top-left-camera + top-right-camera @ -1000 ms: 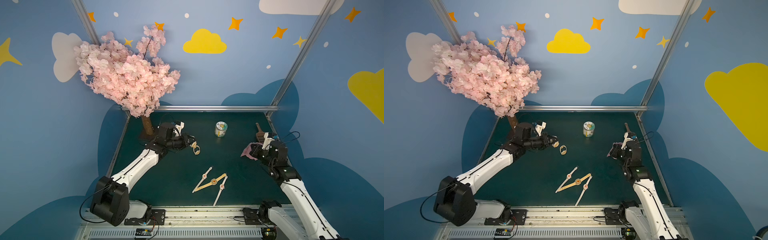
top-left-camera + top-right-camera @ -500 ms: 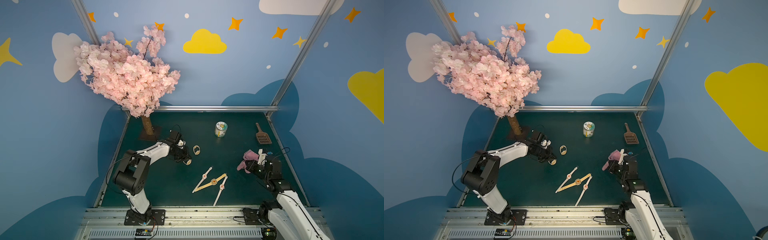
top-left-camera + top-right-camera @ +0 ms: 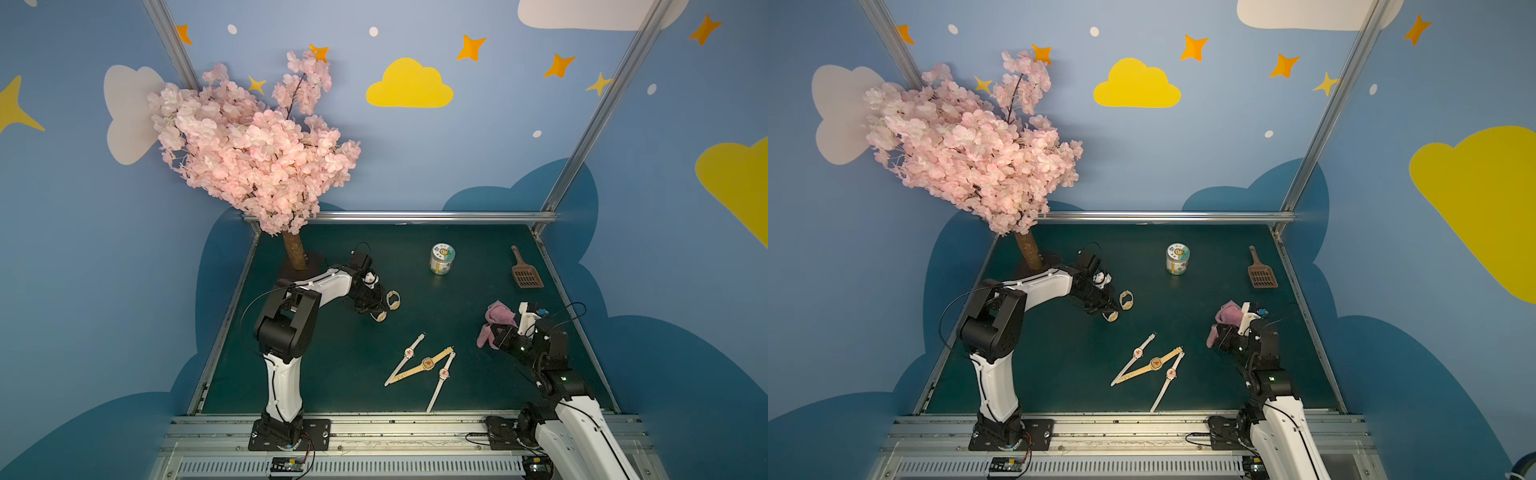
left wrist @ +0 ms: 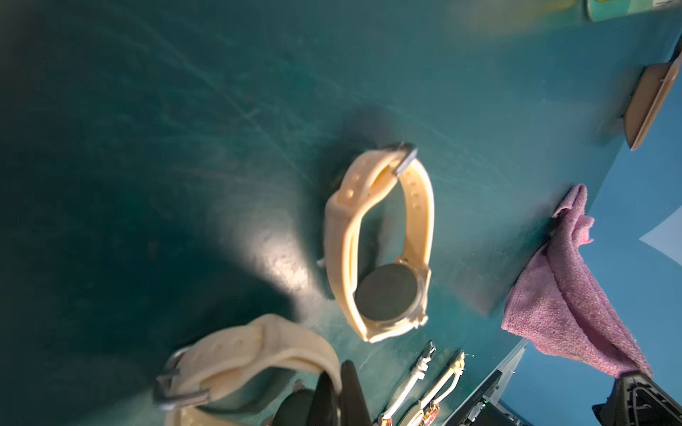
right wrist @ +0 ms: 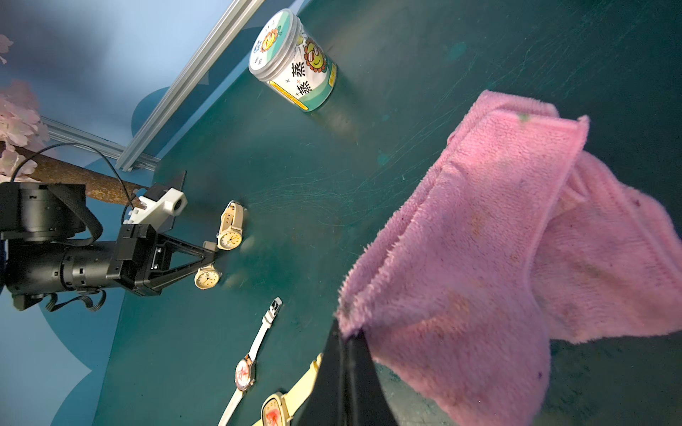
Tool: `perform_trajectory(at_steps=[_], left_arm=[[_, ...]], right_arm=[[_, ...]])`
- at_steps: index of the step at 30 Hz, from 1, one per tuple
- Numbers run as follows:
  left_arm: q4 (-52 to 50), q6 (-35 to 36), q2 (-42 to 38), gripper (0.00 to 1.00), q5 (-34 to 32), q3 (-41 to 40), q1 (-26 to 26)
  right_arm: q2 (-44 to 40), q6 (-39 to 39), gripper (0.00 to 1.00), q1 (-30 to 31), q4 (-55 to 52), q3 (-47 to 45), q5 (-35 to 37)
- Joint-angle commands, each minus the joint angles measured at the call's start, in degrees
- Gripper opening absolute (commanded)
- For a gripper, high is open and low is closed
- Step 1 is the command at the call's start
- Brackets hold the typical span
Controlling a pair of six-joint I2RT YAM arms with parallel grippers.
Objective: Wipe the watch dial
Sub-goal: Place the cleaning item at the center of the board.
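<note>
On the dark green table (image 3: 332, 386), low in the middle of both top views and nearest the front edge, three open-strapped watches (image 3: 427, 364) lie fanned flat. Two are on white straps with one on a yellow strap between them. Each dial bears a reddish picture, and any writing on them is too small to read.

At the lower right, the right pincer (image 5: 347, 343) is closed tight on one edge of the single pink cloth (image 5: 479, 239), which hangs bunched from its tips.

Left of centre, the left pincer (image 4: 337, 381) is closed on a cream buckled watch (image 3: 379, 317), whose pale dial with black hands faces the right wrist camera. A second cream buckled watch (image 3: 393, 300) rests on the table just beside it, its dark case back showing in the left wrist view. That makes five watches in all.

Farther back, one jar (image 5: 295, 62) stands upright at upper centre. Its label carries two large black Chinese characters and cartoon sunflowers in sunglasses; the lid's small print is unreadable. One brown scoop (image 3: 525, 274) lies at the upper right, and one pink blossom tree (image 3: 257, 149) rises in the upper-left corner.
</note>
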Motion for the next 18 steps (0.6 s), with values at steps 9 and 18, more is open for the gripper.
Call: perform_trajectory(at_steps=[9,18], left_arm=[[-5.36,3.58,2.42,0.17,-2.0,3.92,0.12],[-5.07,3.79,0.67,0.27,-1.55,3.92,0.11]], right_arm=[[0.77,-0.44,0.0,-0.15,-0.15,-0.1,-0.25],[0.86,-0.09,0.0,-0.2,-0.22,-0.05,-0.31]])
